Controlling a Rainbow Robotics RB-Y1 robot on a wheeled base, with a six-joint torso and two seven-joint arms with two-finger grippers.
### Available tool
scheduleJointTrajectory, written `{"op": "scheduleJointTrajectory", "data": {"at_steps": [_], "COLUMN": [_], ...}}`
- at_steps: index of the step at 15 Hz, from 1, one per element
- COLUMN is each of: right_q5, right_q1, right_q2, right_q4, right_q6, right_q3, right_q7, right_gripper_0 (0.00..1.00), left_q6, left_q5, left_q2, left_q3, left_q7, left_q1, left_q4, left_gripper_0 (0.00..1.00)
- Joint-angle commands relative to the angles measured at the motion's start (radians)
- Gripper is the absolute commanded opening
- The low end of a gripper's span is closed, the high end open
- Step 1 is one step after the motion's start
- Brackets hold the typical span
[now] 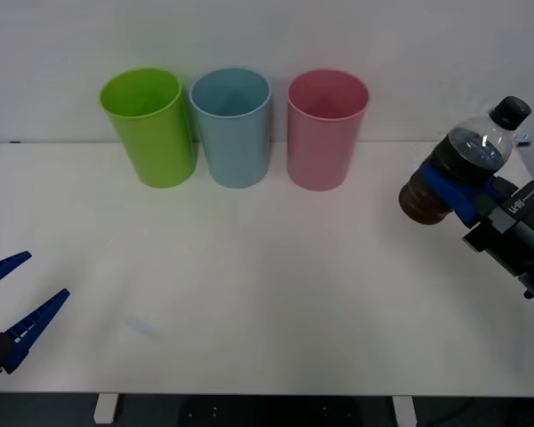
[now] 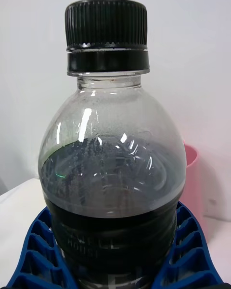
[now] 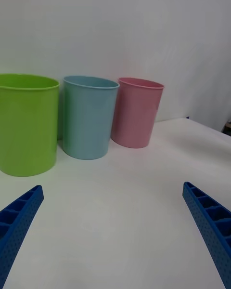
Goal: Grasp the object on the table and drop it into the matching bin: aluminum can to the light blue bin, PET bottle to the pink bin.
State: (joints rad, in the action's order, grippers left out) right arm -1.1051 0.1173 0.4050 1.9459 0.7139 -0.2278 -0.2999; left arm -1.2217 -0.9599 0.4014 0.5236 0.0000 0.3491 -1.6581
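Bottle base hidden behind blue fingers (image 2: 195, 255) in right wrist view; label text too dark to read. Right end effector (image 1: 449, 191) clamped on PET bottle (image 1: 467, 165), held above the desk (image 1: 249, 285) at its right side, well right of the pink bin (image 1: 327, 129), cap tilted up and to the right. Right arm cut off at frame edge. Left end effector (image 1: 13, 298) raised above the desk at its near left edge, fingers spread wide, holding nothing. Bins in a row at the back: lime green bin (image 1: 149, 124), light blue bin (image 1: 231, 124), pink.
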Motion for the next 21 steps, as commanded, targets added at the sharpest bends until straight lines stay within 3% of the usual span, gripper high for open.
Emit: {"op": "scheduleJointTrajectory", "data": {"at_steps": [1,4,10,15,21], "right_q5": [-0.058,-0.127,-0.203,-0.256,-0.352], "right_q1": [-0.065,-0.139,-0.341,-0.550,-0.805], "right_q2": [0.026,0.034,0.057,0.035,-0.049], "right_q4": [-0.001,-0.013,-0.179,-0.401,-0.706], "right_q6": [-0.074,-0.079,-0.076,-0.067,-0.071], "right_q3": [0.025,0.024,0.064,0.111,0.113], "right_q7": [-0.030,-0.145,-0.159,-0.146,-0.114], "right_gripper_0": [0.00,0.00,0.00,0.00,0.00], "left_q6": [0.000,0.000,0.000,0.000,0.000], "left_q5": [0.000,0.000,0.000,0.000,0.000], "left_q2": [0.000,0.000,0.000,0.000,0.000], "left_q3": [0.000,0.000,0.000,0.000,0.000], "left_q7": [0.000,0.000,0.000,0.000,0.000], "left_q1": [0.000,0.000,0.000,0.000,0.000], "left_q4": [0.000,0.000,0.000,0.000,0.000], "left_gripper_0": [1.00,1.00,1.00,1.00,1.00]}}
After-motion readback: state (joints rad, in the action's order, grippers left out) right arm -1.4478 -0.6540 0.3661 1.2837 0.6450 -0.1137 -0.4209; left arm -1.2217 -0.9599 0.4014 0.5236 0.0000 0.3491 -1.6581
